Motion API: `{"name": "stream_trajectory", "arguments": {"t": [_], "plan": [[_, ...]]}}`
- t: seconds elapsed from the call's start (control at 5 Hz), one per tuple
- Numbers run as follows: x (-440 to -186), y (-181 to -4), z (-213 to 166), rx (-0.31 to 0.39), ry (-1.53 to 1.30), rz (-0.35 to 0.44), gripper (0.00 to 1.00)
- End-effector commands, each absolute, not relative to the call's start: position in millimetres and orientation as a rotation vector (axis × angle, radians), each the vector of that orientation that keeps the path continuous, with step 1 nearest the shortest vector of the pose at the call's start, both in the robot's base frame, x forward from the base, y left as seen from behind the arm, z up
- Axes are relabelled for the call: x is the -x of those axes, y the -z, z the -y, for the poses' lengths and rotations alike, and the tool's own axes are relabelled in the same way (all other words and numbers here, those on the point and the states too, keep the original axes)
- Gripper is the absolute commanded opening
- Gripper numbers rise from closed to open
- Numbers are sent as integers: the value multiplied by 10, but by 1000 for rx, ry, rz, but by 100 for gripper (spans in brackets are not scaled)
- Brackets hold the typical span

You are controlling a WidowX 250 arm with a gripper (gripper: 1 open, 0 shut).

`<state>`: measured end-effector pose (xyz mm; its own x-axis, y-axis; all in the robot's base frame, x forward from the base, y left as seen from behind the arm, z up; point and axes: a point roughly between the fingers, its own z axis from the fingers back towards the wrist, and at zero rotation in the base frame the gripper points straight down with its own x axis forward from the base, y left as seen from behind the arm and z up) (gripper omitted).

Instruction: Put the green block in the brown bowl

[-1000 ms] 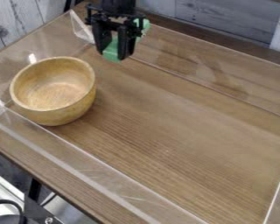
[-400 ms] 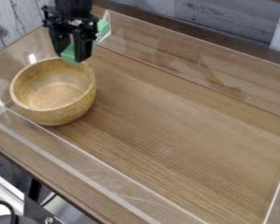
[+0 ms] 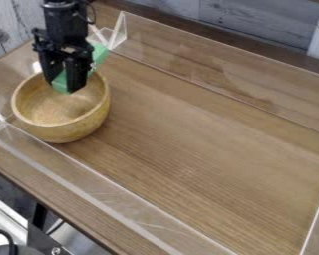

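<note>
Jaws [image 3: 65, 85] hang straight down over the brown bowl [image 3: 59, 105], pinched tight, with the green block [image 3: 96, 57] clamped between them. Only a sliver of green shows beside and behind the black fingers, so the block's exact tilt is hard to read; it seems to stick out toward the back right. The bowl sits near the left end of the wooden desk [image 3: 202, 139], inside the clear plastic walls [image 3: 149, 224].

Risk from here lies mostly in the release. The block looks held off-centre, so when let go it may tip, strike the thick rim and bounce out onto the desk. Dropping lower first could knock the fingertips against the bowl's wall and shove the bowl aside.
</note>
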<state>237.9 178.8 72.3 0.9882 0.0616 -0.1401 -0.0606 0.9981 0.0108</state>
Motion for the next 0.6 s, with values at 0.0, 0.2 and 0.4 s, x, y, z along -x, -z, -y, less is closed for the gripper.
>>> {"name": "stream_trajectory", "arguments": {"t": [0.0, 0.2, 0.4], "plan": [[-2347, -739, -1907, -43, -78, -122, 0], [-2320, -654, -1932, -46, -83, -138, 0], [-2301, -599, -1945, -43, -89, -148, 0]]}}
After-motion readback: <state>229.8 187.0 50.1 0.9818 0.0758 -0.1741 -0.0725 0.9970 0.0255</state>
